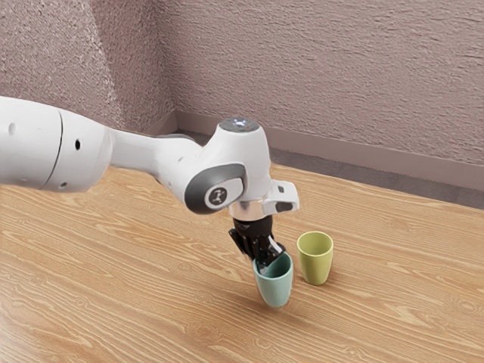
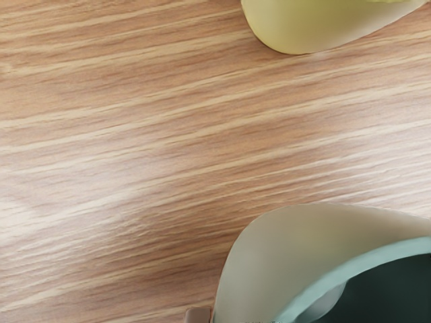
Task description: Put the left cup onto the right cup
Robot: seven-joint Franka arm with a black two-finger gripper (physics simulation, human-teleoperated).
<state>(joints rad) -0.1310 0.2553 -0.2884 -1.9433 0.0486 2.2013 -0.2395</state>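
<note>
I judged the step in hand to be the lift and carry. The teal cup (image 1: 275,281) was gripped, but it had not yet risen above the green cup (image 1: 314,257). To do it well, I would have raised the teal cup straight up until its base cleared the green rim. Then I would have moved it across toward the exterior view's right, centred it over the green mouth, and lowered it slowly. The teal cup hung tilted in the grip, so I would have levelled it before lowering. Otherwise it could catch the green rim and knock that cup over.

The pincer (image 1: 265,253) was clamped on the teal cup's rim, jaws close together, one finger inside the wall and one outside. It touched nothing else.

The teal cup sat low over the bench (image 1: 113,287), just beside the green cup and apart from it. I could not tell whether its base was clear of the wood. In the wrist view the teal cup (image 2: 303,262) loomed under my hand, with the green cup (image 2: 316,23) ahead.
</note>
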